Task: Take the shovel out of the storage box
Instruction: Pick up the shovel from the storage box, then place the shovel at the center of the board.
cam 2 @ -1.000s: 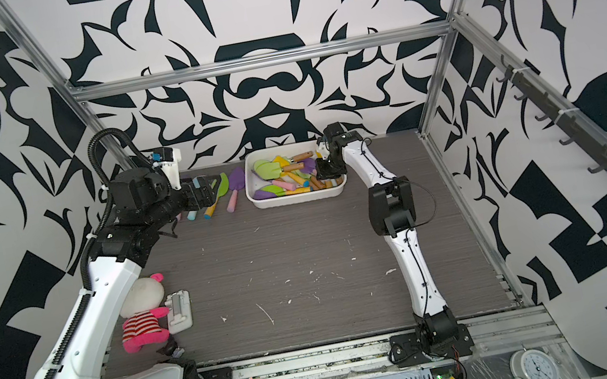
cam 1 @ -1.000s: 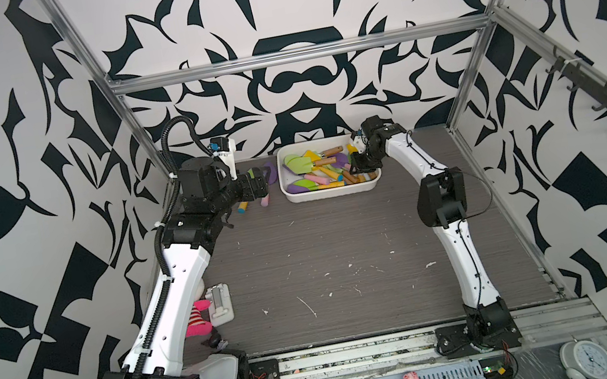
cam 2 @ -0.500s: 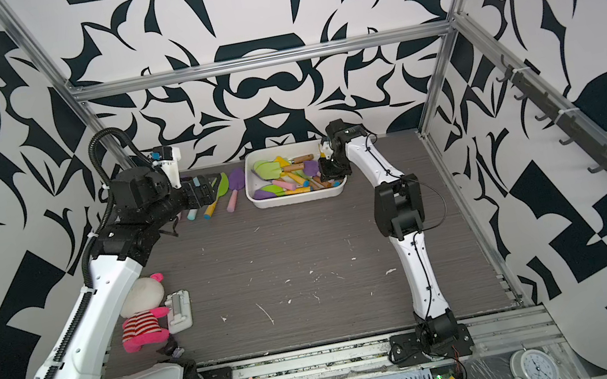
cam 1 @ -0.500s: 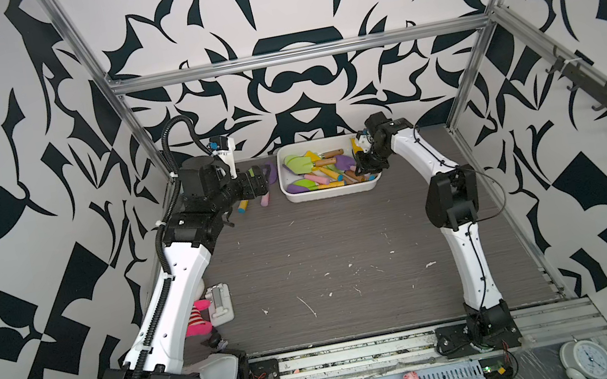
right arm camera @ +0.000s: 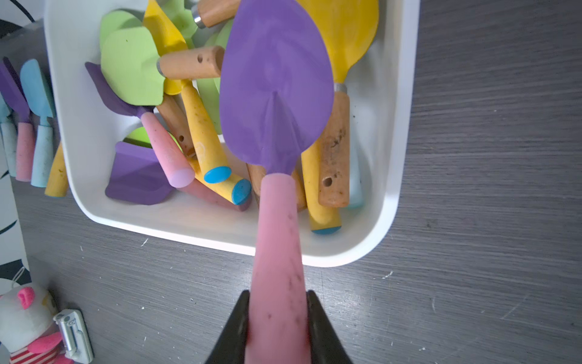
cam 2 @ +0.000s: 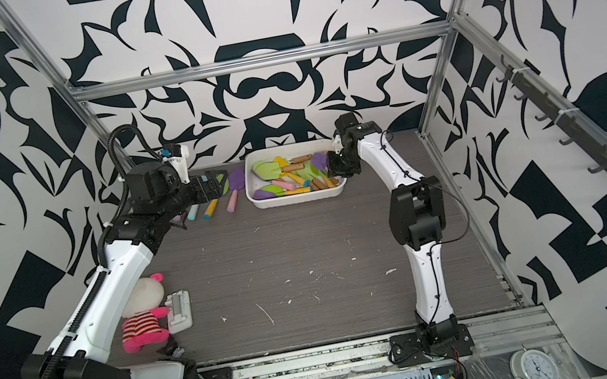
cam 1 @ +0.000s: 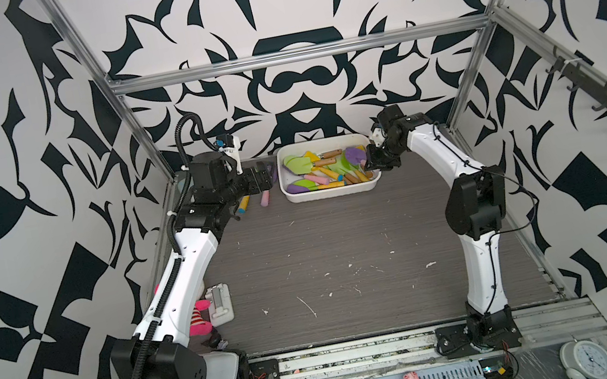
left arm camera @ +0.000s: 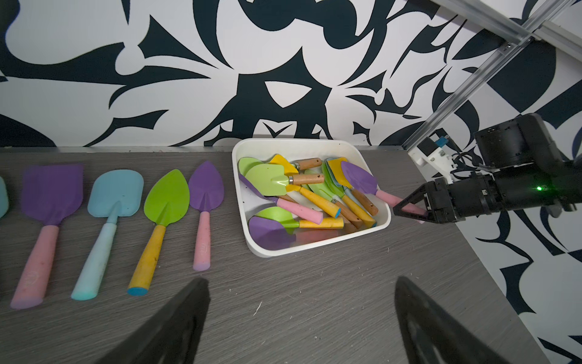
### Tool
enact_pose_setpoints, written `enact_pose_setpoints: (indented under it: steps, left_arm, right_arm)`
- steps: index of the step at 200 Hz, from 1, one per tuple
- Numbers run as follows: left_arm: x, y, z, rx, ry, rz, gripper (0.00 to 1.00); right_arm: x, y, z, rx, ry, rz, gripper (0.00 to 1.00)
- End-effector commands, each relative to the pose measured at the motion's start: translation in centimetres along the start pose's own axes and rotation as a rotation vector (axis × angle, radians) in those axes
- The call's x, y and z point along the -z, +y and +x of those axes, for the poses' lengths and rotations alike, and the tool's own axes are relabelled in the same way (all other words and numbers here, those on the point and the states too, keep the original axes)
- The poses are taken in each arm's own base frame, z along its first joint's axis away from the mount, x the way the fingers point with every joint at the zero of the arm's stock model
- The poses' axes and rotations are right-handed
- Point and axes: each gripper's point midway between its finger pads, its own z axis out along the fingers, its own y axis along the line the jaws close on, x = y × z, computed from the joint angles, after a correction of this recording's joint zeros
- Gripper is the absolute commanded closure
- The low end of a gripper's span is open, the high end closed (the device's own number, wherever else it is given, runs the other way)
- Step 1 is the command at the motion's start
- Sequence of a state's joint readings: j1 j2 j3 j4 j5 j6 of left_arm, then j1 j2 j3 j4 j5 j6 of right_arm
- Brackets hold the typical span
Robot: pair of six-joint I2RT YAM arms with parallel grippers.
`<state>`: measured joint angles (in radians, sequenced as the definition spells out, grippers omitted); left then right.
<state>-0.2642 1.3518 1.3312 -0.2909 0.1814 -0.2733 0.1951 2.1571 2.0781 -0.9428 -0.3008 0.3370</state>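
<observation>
The white storage box (cam 1: 332, 193) stands at the back of the table, full of several coloured toy shovels. My right gripper (right arm camera: 278, 294) is shut on the pink handle of a purple-bladed shovel (right arm camera: 277, 94). That handle crosses the box's right-hand rim (left arm camera: 385, 220) and its blade (left arm camera: 359, 178) lies over the pile inside. In both top views the right gripper (cam 1: 370, 161) (cam 2: 333, 170) sits at the box's right end. My left gripper (left arm camera: 300, 283) is open and empty above bare table, left of the box (cam 2: 297, 199); a top view shows the left gripper (cam 2: 214, 185) near the laid-out shovels.
Several shovels lie in a row left of the box: purple (left arm camera: 206, 192), green (left arm camera: 167, 198), blue (left arm camera: 115, 197), purple square (left arm camera: 52, 189). A plush toy (cam 2: 144, 311) and a white device (cam 2: 179, 311) lie by the left arm. The back wall is just behind the box.
The right gripper has drawn a little to the right and towards the front with the purple shovel, and its elbow has swung right. The left arm has barely moved.
</observation>
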Motion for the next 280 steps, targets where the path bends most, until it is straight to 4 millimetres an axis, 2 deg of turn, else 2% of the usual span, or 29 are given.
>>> enact_pose_setpoints:
  steps: [1,42,84,104,150,204,225,280]
  left_arm:
    - [0.4,-1.4,-2.3,0.003,-0.067,0.05,0.05]
    - [0.4,-2.0,-2.6,0.02,-0.08,0.089,0.04]
    - [0.4,-2.3,-2.7,0.029,-0.083,0.104,0.04]
    - [0.5,-2.4,-2.9,0.027,-0.089,0.11,0.03]
    - [0.2,-2.8,-3.3,0.024,-0.094,0.131,0.03]
    - [0.3,-3.2,-3.8,0.012,-0.101,0.147,0.03]
    - [0.4,-3.3,-3.7,0.006,-0.098,0.156,0.03]
    - [1.0,-3.9,-4.0,-0.002,-0.104,0.176,0.02]
  right_arm:
    - [3.9,2.0,-1.9,-0.01,-0.121,-0.048,1.0]
    - [6.9,2.8,-2.3,-0.022,-0.195,-0.067,1.0]
    - [10.0,3.1,-1.7,-0.025,-0.295,-0.088,1.0]
    - [11.1,2.6,-1.4,-0.027,-0.346,-0.099,1.0]
    - [12.9,0.1,-0.8,-0.065,-0.424,-0.086,1.0]
    - [13.4,-2.9,-0.1,-0.126,-0.461,-0.103,1.0]
    - [13.0,-3.9,0.3,-0.147,-0.457,-0.099,1.0]
    - [12.6,-5.0,0.5,-0.145,-0.469,-0.105,1.0]
